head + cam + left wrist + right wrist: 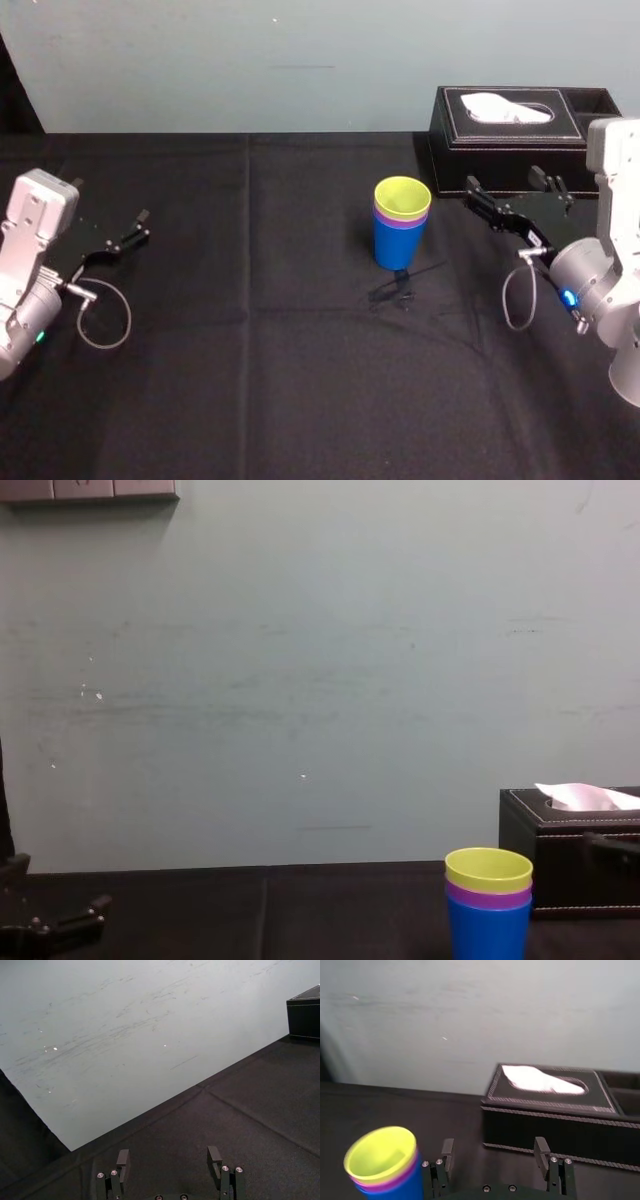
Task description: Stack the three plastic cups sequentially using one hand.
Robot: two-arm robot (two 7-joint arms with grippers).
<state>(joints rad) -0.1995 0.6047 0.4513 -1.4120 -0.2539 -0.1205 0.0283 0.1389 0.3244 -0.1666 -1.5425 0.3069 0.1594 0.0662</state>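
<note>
Now: cups nested, both grippers empty

You have the yellow-green cup (402,197) sitting inside the purple cup (401,224), which sits inside the blue cup (398,250), upright near the middle of the table (250,350); your right gripper (508,188) hovers near the stack's right, in front of the tissue box (520,125), fingers spread wide and holding nothing; your left gripper (128,232) is at the far left, fingers also apart, empty.

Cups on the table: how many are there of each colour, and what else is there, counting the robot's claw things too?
yellow-green cup: 1
purple cup: 1
blue cup: 1
black tissue box: 1
grippers: 2, the left gripper and the right gripper, both open and empty
Total: 6. The three cups sit nested in one stack, with blue at the bottom and yellow-green on top.
</note>
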